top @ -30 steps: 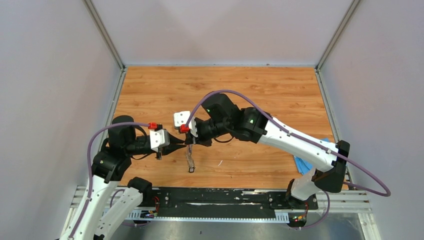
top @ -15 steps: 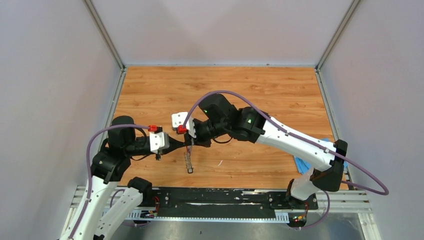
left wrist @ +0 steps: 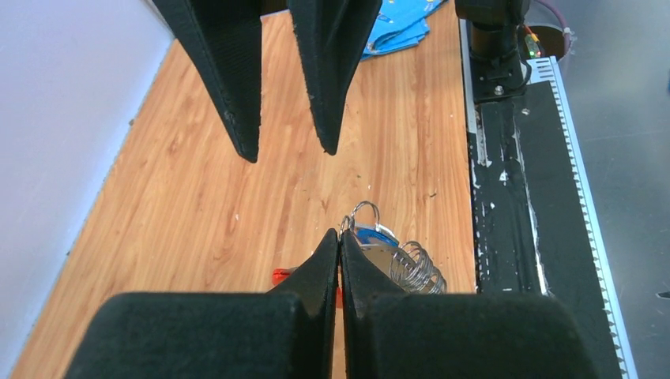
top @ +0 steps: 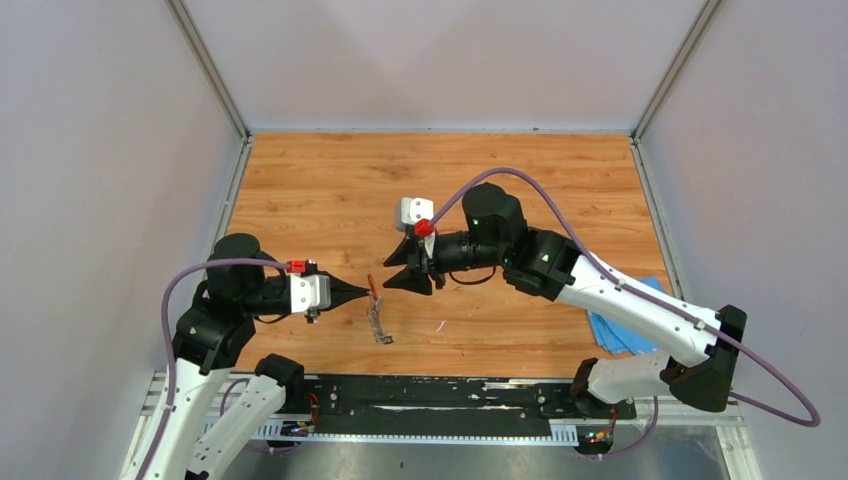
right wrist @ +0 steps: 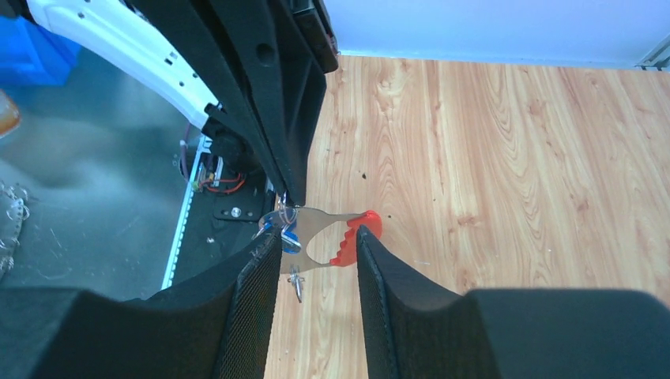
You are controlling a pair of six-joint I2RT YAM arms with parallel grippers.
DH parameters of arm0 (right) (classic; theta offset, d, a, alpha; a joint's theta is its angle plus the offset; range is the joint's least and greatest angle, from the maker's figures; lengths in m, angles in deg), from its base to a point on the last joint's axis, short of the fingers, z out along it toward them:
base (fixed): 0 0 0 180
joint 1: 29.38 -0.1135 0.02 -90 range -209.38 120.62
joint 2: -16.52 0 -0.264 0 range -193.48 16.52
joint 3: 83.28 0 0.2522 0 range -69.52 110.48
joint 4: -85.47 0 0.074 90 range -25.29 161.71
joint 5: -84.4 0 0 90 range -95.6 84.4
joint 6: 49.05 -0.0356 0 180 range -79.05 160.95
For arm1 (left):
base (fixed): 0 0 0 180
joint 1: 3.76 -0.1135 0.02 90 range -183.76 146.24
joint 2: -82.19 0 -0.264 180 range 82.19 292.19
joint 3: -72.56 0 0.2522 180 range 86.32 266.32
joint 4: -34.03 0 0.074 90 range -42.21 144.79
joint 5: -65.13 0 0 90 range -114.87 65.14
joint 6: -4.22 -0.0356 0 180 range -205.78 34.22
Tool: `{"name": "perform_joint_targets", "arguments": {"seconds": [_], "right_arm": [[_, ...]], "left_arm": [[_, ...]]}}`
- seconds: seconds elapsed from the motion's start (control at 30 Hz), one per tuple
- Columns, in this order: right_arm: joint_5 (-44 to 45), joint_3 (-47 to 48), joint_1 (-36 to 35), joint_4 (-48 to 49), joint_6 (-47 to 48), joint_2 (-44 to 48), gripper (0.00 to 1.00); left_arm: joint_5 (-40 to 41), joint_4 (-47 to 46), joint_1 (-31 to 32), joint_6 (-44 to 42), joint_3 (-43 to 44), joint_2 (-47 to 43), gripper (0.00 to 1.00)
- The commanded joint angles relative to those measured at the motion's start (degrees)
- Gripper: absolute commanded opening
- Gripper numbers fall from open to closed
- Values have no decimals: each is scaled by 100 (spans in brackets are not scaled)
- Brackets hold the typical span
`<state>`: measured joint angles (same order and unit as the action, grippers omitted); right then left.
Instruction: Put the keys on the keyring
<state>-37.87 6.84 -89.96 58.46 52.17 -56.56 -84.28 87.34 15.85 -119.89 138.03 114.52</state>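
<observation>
The left gripper (top: 367,291) is clamped shut on the keyring (top: 378,318), which dangles from its tips over the near middle of the table (top: 520,180). A blue-headed key (left wrist: 370,234) hangs with it. Just right of it, the right gripper (top: 396,268) has its fingers apart and holds nothing. A blue cloth (top: 612,330) lies far right.

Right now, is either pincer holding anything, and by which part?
The left pincer is shut on the keyring, pinching its bare metal end by the blue key; the red end sticks free. The right pincer is open, holding nothing.
</observation>
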Motion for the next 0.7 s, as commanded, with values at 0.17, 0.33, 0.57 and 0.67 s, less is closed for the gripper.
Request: {"name": "perform_joint_targets", "arguments": {"seconds": [0.17,0.33,0.57,0.67], "right_arm": [[-613,-749,187,1468,-1420,236,42],[-740,-1283,187,2456,-1900,206,41],[-190,-1655,117,3316,-1851,204,42],[-214,-1677,108,3388,-1812,149,40]], "left_arm": [[137,-751,-2,418,28,-230,0],[163,-1106,-2,557,-215,-406,0],[34,-642,-2,210,32,-252,0],[46,-636,-2,221,76,-215,0]]}}
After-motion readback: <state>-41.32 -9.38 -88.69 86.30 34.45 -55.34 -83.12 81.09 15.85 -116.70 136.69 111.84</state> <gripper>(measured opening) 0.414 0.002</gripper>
